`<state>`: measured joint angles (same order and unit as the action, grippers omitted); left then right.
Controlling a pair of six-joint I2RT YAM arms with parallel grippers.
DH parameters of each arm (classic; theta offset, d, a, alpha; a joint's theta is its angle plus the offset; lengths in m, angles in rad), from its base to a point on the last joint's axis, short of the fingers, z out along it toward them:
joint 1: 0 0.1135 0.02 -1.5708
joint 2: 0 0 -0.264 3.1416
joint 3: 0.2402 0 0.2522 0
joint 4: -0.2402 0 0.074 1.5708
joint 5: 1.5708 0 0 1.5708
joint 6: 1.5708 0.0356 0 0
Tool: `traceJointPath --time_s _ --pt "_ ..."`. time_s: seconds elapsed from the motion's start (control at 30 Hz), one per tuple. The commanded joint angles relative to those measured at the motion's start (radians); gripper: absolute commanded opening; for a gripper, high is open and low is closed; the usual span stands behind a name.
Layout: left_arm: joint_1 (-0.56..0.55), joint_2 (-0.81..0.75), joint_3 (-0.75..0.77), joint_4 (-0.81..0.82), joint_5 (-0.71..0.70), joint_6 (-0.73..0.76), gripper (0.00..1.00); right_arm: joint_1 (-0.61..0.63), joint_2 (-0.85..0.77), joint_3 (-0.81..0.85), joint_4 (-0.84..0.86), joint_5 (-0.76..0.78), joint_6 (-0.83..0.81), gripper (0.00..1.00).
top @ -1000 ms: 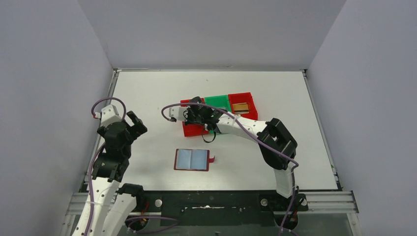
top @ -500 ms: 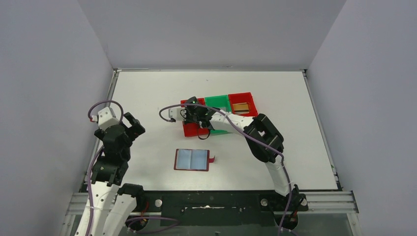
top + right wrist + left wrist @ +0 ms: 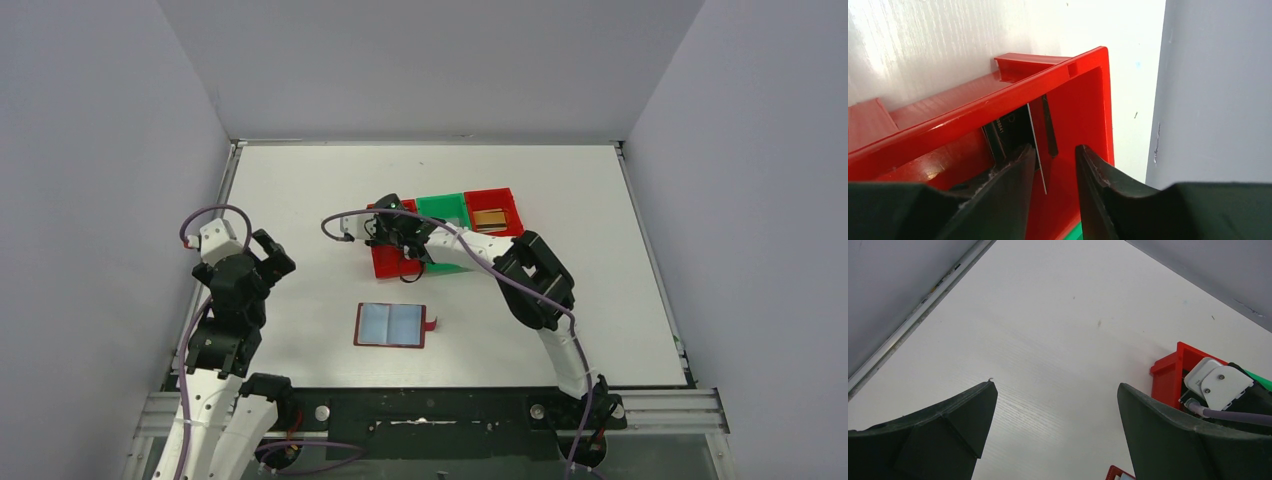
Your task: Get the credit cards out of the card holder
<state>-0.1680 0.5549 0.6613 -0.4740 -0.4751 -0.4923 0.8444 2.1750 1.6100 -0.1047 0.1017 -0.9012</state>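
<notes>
The card holder (image 3: 390,325) lies open on the table, dark red with pale blue-grey sleeves; one corner (image 3: 1115,474) shows in the left wrist view. My right gripper (image 3: 393,233) reaches down into the left red bin (image 3: 385,262). Its jaws (image 3: 1055,150) stand apart. A dark credit card (image 3: 1015,127) stands on edge between them, close to the left finger and leaning toward the bin wall. A gold credit card (image 3: 489,219) lies in the right red bin. My left gripper (image 3: 268,250) hovers open over bare table, well left of the card holder, with nothing between its fingers (image 3: 1055,385).
A green bin (image 3: 442,209) sits between the two red bins (image 3: 497,195). The left bin's corner (image 3: 1168,375) and the right arm's white wrist part (image 3: 1215,382) show in the left wrist view. Grey walls enclose the table on three sides.
The right gripper went lower into the left red bin and its jaws parted around the dark card. The left arm shifted slightly left early on, then held still.
</notes>
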Motion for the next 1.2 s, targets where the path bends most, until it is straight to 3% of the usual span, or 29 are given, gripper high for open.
traceJointPath --time_s 0.0,0.17,0.4,0.5,0.63,0.73,0.9,0.97,1.17 --pt "0.007 -0.001 0.013 0.058 -0.004 0.004 0.93 -0.007 -0.038 0.027 0.059 0.0 0.055 0.38" --pt "0.008 -0.007 0.012 0.057 -0.005 0.004 0.93 -0.009 -0.14 -0.019 0.07 -0.076 0.126 0.49" --pt "0.007 0.0 0.012 0.055 0.004 0.004 0.93 -0.008 -0.293 -0.101 0.095 -0.071 0.297 0.5" --pt "0.007 0.0 0.012 0.054 0.003 0.003 0.93 0.009 -0.394 -0.162 0.1 -0.046 0.576 0.52" --pt "0.006 -0.004 0.014 0.051 -0.003 -0.001 0.93 0.022 -0.52 -0.297 0.03 0.011 1.225 0.55" --pt "0.006 -0.001 0.014 0.045 -0.012 -0.006 0.93 0.083 -0.542 -0.373 -0.065 0.033 1.513 0.55" --pt "0.007 0.005 0.019 0.031 -0.039 -0.018 0.93 0.277 -0.514 -0.411 -0.168 0.266 1.778 0.66" --pt "0.006 0.005 0.022 0.022 -0.053 -0.023 0.93 0.298 -0.468 -0.39 -0.216 0.271 1.859 0.69" --pt "0.006 -0.005 0.025 0.005 -0.083 -0.035 0.93 0.332 -0.349 -0.282 -0.327 0.262 1.879 0.77"
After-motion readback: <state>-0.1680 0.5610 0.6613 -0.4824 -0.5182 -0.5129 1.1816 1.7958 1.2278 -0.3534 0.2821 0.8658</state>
